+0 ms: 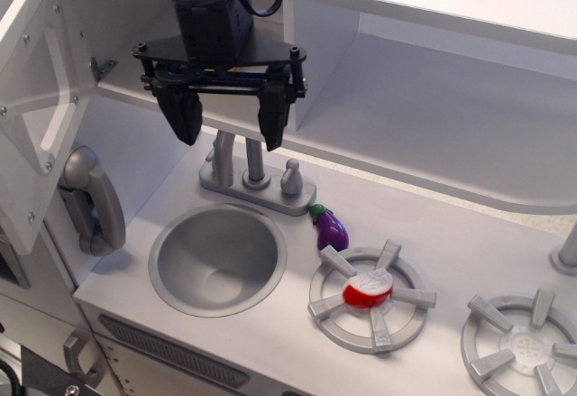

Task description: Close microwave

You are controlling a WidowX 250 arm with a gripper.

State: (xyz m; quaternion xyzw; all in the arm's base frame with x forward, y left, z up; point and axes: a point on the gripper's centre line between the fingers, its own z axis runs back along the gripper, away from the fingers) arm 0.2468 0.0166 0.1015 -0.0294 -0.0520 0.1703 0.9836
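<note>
Jaws [227,112] spread wide, gripping nothing, hovering above the sink [216,259]; the microwave [41,98] door hangs open off to their left, tilted

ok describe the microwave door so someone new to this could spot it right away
Start at the round sink and look to the far left edge of the toy kitchen. The microwave door is the white panel swung open there, tilted, level with the gripper. Its clear window sets it apart from the grey phone just below.
</note>
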